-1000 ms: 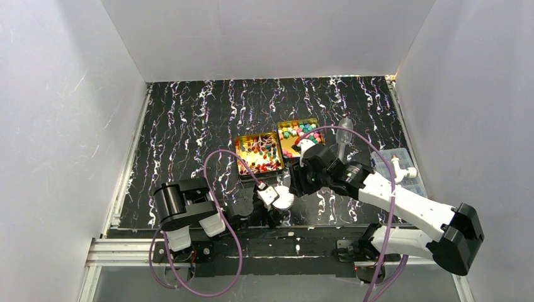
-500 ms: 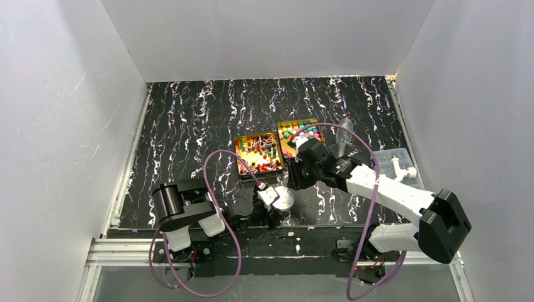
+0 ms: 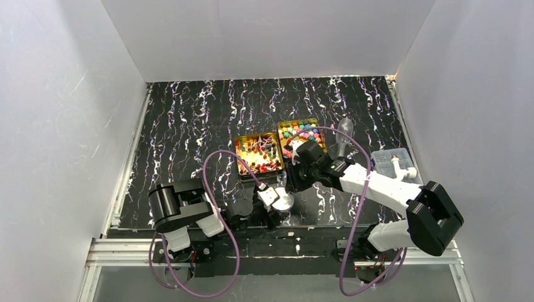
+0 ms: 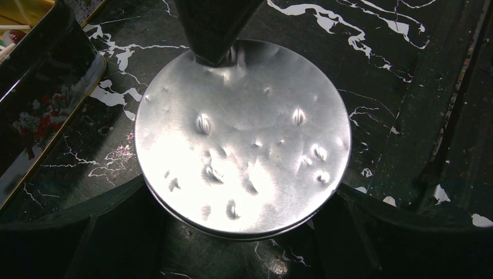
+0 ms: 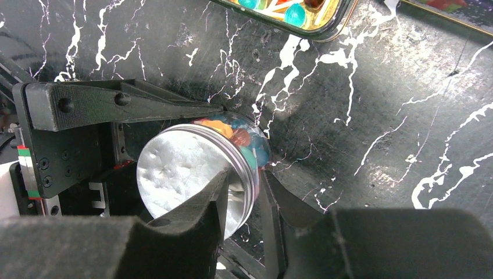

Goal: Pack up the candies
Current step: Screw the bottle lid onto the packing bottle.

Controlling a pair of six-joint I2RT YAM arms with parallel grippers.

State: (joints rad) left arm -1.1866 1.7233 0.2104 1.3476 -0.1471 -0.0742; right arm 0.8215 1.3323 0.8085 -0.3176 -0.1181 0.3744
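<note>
A small clear jar (image 5: 247,139) holds round candies (image 5: 224,127). Its silver lid (image 4: 244,133) is on; it also shows in the top view (image 3: 283,200) at the table's near edge. My left gripper (image 4: 241,195) is shut on the jar from both sides. My right gripper (image 5: 244,186) straddles the lid's rim, one finger over the lid's face, the other against its side. The lollipops (image 3: 257,153) fill the left gold tin (image 3: 241,165). The round lumps (image 3: 301,133) fill the right gold tin (image 3: 281,143).
A clear plastic box (image 3: 393,163) with white parts sits at the right edge. A clear bulb-shaped object (image 3: 344,131) stands beside the right tin. White walls close in the dark marbled table (image 3: 189,113). A tin corner (image 5: 317,26) lies just past the jar.
My right arm has come down a little at the jar, and its fingers now sit on the lid. The left gripper and jar have stayed put.
</note>
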